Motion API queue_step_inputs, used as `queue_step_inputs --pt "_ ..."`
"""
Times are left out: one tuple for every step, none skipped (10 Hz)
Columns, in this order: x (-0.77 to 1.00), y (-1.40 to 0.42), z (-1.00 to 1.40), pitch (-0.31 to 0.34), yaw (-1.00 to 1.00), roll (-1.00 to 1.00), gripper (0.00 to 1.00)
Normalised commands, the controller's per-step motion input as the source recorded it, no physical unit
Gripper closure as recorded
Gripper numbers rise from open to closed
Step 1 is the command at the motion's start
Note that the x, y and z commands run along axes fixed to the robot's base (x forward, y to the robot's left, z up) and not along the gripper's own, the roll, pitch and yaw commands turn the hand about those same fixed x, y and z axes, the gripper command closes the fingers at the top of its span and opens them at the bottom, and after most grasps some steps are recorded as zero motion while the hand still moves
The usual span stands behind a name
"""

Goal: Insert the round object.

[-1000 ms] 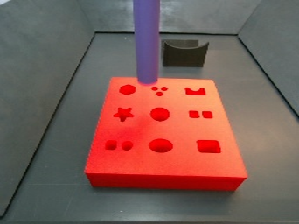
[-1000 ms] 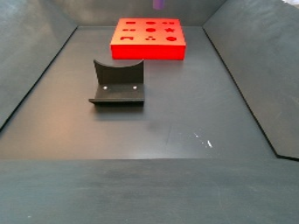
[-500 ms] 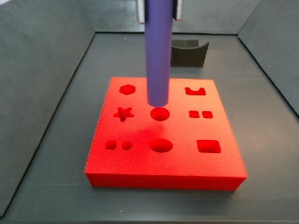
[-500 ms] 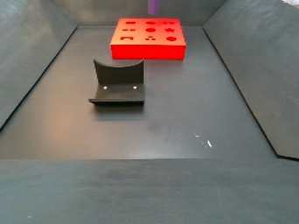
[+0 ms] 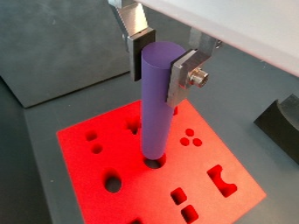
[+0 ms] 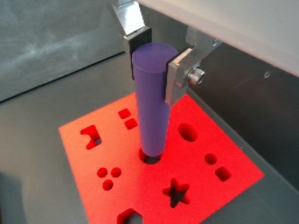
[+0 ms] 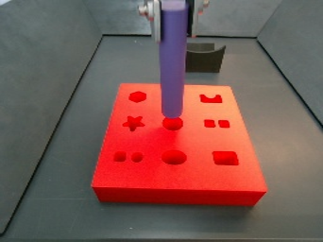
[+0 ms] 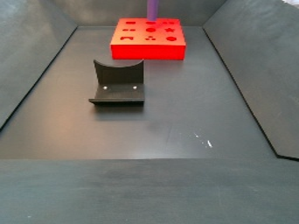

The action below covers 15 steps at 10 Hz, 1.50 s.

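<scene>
The purple round peg (image 5: 156, 96) stands upright, held near its top between my gripper's (image 5: 163, 57) two silver fingers with dark pads; it also shows in the other wrist view (image 6: 152, 96). Its lower end sits at or just inside a round hole in the middle of the red block (image 5: 222, 206). In a side view the peg (image 7: 171, 66) meets the centre round hole of the red block (image 7: 190, 175) and the gripper (image 7: 171, 11) is at the frame's top edge. In the far side view only the peg's lower part (image 8: 153, 9) shows above the red block (image 8: 149, 45).
The red block has several other cut-outs: star, hexagon, squares, small dots, an oval hole (image 7: 175, 157). The dark L-shaped fixture (image 8: 117, 83) stands on the dark floor, also behind the block in a side view (image 7: 205, 57). Grey walls ring the floor.
The peg has moved from above the block's back row to the centre round hole and come down until its lower end meets that hole. The gripper's fingers have come into view.
</scene>
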Motion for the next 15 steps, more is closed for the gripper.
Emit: queue_step_inputs --pt "0.10 0.00 -0.27 0.034 0.00 0.17 1.00" --pt "0.11 0.00 -0.23 0.011 0.00 0.06 1.00" --pt "0.13 0.00 -0.22 0.000 0.00 0.04 1.00" --pt "0.07 0.00 -0.21 0.000 0.00 0.04 1.00" --pt "0.07 0.00 -0.24 0.000 0.00 0.04 1.00" --pt "0.07 0.00 -0.25 0.000 0.00 0.04 1.00" --pt "0.05 0.00 -0.28 0.000 0.00 0.03 1.00" --pt "0.06 0.00 -0.31 0.000 0.00 0.01 1.00" --pt "0.04 0.00 -0.29 0.000 0.00 0.01 1.00" --pt "0.09 0.00 -0.32 0.000 0.00 0.01 1.00" --pt "0.33 0.00 -0.30 0.000 0.00 0.00 1.00" --pt "0.32 0.00 -0.26 0.000 0.00 0.00 1.00" --pt "0.22 0.00 -0.23 0.000 0.00 0.01 1.00" --pt "0.08 0.00 -0.15 0.006 0.00 0.01 1.00" --pt "0.00 0.00 -0.05 0.000 0.00 0.00 1.00"
